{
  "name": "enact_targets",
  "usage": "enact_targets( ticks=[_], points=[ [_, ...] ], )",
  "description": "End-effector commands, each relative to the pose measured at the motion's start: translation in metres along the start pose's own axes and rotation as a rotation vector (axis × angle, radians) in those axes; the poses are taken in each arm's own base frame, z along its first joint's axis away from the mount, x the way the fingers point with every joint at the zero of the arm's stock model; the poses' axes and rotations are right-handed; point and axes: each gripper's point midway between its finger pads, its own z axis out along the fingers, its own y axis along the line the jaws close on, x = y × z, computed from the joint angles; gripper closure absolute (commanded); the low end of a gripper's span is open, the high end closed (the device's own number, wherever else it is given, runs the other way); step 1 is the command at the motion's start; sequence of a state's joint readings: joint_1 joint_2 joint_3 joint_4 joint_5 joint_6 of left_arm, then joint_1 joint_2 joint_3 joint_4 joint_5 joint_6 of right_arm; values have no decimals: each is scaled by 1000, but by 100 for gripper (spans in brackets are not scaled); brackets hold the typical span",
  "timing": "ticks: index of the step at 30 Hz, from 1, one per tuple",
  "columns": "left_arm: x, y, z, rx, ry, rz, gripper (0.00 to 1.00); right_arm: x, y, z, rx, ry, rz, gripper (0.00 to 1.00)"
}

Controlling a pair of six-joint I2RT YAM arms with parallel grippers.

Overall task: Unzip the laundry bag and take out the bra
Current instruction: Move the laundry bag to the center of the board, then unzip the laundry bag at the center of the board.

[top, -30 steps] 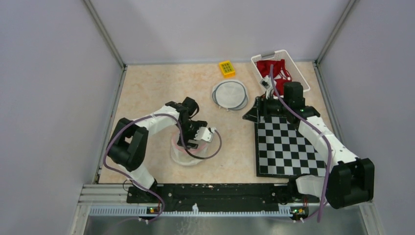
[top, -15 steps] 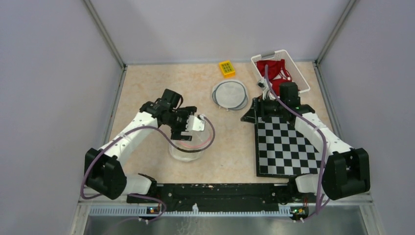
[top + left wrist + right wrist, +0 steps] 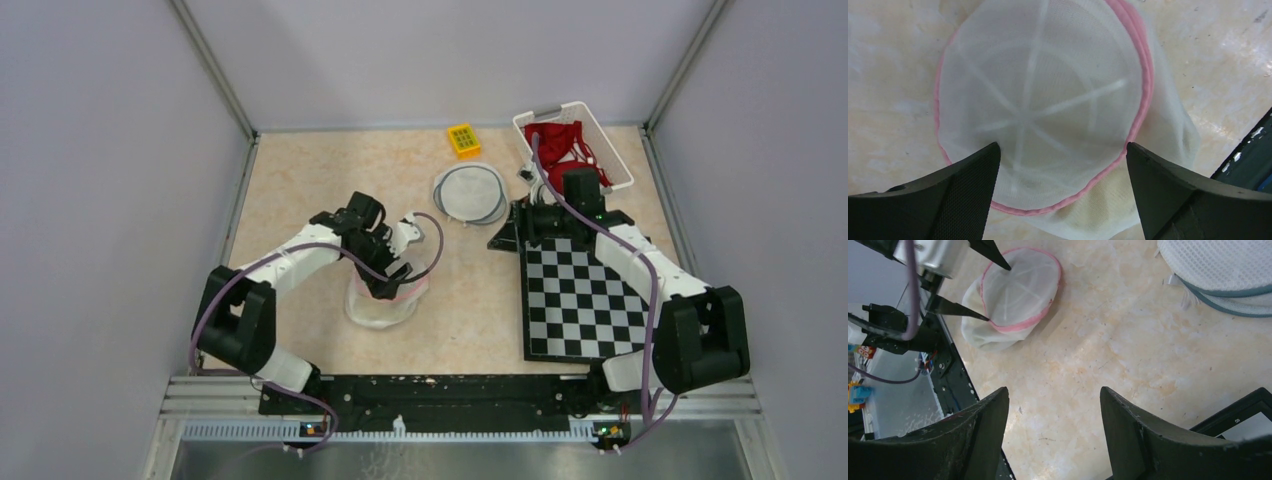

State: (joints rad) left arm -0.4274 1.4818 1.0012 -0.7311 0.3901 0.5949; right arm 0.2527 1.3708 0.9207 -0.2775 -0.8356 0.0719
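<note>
Directly beneath the left gripper (image 3: 1062, 146), spread wide and empty, the pink-rimmed white mesh laundry bag (image 3: 1043, 85) lies on the beige table (image 3: 1228, 60), seemingly zipped; next, its zipper pull needs pinching.

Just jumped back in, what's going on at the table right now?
The left gripper hangs open over the pink-rimmed white mesh laundry bag, holding nothing; the bag looks empty through the mesh. The right gripper is also open and empty, over the bare beige table beside the black-and-white checkerboard mat. A red garment, apparently the bra, lies in the white plastic basket at the far right.
</note>
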Motion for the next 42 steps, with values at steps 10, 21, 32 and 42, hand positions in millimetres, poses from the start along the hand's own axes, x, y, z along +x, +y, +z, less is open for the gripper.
enact_targets(
  ticks=[10,21,32,42],
  points=[
    [1,23,53,29,-43,604,11,-14,4,1,-18,-32,-75,34],
    [-87,22,-7,-86,-296,965,1,-20,6,-1,-12,-45,-96,34],
    [-83,-59,-25,-247,-252,893,1,-39,12,-6,-9,-76,-122,34],
    [-93,-80,22,-207,-188,842,23,-60,8,-14,31,-111,-139,34]
  ],
)
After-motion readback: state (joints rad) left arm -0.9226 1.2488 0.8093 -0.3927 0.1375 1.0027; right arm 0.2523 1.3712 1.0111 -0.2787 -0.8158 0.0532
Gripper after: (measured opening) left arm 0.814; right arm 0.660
